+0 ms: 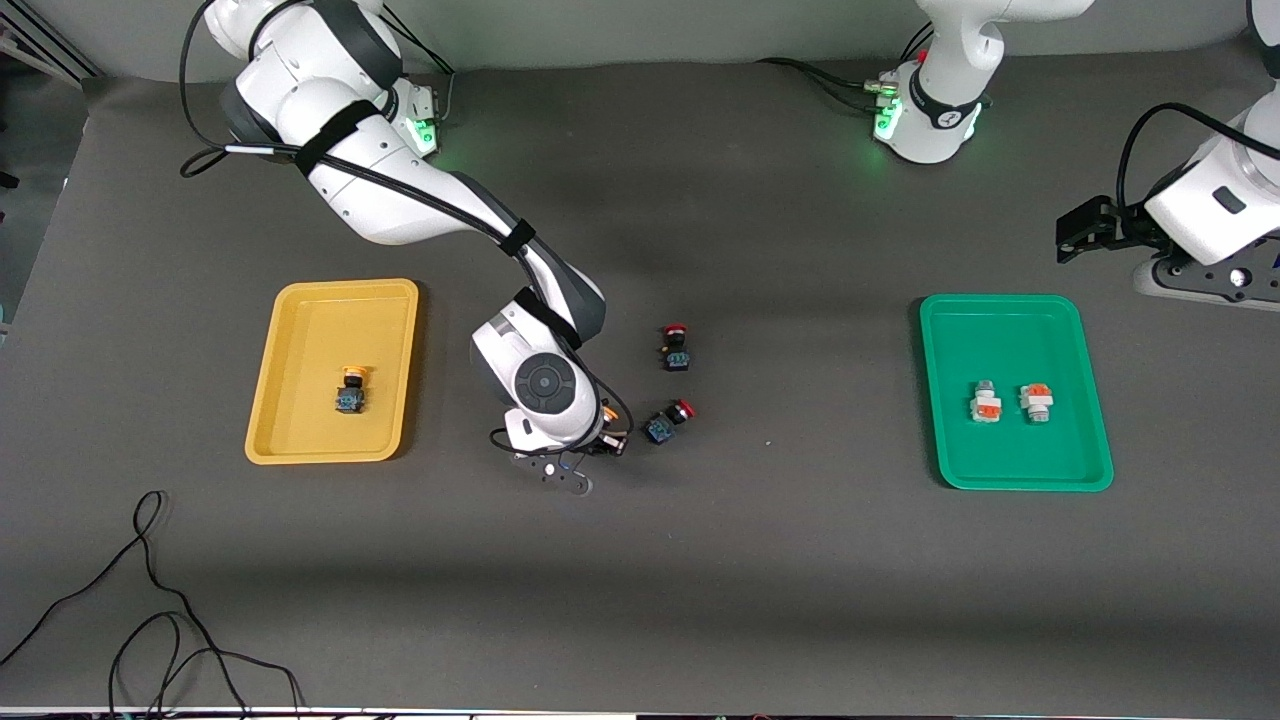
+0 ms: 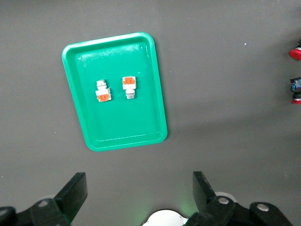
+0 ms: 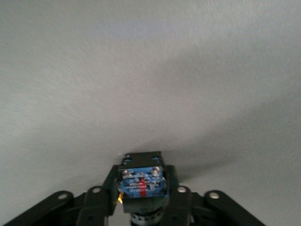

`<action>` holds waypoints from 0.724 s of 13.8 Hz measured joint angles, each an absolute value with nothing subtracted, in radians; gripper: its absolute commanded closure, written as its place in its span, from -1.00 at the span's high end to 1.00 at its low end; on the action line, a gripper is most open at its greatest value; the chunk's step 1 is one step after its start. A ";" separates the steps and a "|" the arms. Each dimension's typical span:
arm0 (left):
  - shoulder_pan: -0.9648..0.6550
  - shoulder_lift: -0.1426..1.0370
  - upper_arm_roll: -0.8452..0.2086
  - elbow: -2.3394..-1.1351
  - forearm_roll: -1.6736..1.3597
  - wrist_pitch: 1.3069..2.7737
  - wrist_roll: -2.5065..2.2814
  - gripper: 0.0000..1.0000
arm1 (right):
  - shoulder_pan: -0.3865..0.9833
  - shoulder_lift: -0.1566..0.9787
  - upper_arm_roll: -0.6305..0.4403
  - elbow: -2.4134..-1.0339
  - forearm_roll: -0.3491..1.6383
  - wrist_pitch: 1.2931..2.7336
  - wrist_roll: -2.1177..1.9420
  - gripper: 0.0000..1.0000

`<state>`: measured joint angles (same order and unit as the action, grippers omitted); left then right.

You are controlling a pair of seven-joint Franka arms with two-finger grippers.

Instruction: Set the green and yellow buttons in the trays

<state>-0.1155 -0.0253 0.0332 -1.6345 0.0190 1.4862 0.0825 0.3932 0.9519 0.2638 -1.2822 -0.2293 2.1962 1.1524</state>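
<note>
Right tool (image 3: 141, 197) clamped on yellow-capped switch (image 3: 141, 182) — left tool (image 2: 136, 193) wide open, waiting

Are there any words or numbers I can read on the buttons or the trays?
No readable text anywhere.
Button in the right gripper: a blue label with a red stripe and tiny marks, too blurred to read.
Yellow tray and green tray: no writing shows.
Buttons in the trays and the red-capped switches: too small to tell.
</note>
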 measured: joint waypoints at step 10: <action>-0.103 -0.026 0.024 -1.634 0.016 1.492 0.083 1.00 | 0.167 0.470 0.255 -1.288 -0.106 1.546 0.629 -1.00</action>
<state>-0.1031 -0.0257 0.0236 -1.6338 0.0158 1.4920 0.0826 0.1666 0.4704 0.2554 -1.2878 -0.1055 1.5456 0.6289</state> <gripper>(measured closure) 0.000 0.595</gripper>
